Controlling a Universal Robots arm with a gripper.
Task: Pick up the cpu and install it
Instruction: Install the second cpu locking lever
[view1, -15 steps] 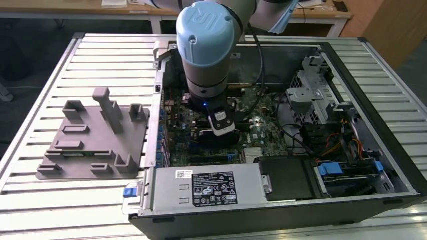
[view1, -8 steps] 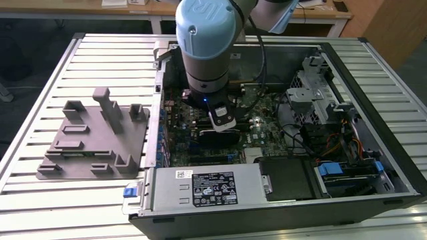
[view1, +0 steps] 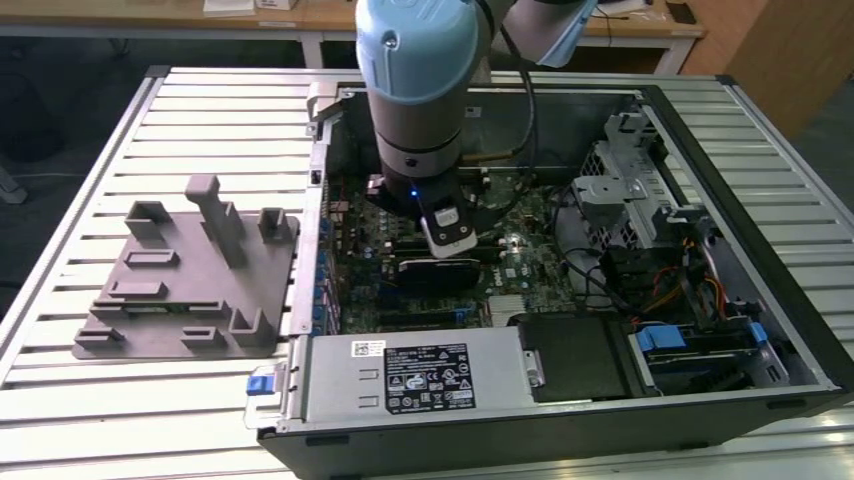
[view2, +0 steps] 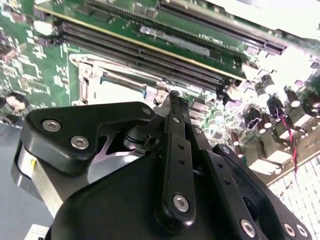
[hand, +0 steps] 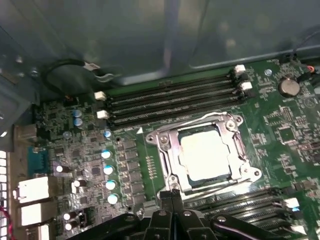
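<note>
In the first wrist view the cpu (hand: 205, 156), a silvery square plate with a pale rim, lies flat inside the metal-framed socket (hand: 167, 152) of the green motherboard (hand: 280, 130). My gripper (hand: 172, 194) hangs just beside the socket's near edge, apart from the cpu, with its two black fingers pressed together and nothing between them. In the second wrist view the gripper (view2: 172, 97) points at the board next to the socket's metal frame (view2: 87, 80). In the exterior view the arm (view1: 420, 100) reaches down into the open computer case (view1: 694, 130).
Memory slots (hand: 170, 100) run on both sides of the socket. A grey fixture plate (view1: 187, 290) with upright posts lies on the slatted table at the exterior view's left. Cables and drive cages (view1: 641, 200) fill the case at the exterior view's right.
</note>
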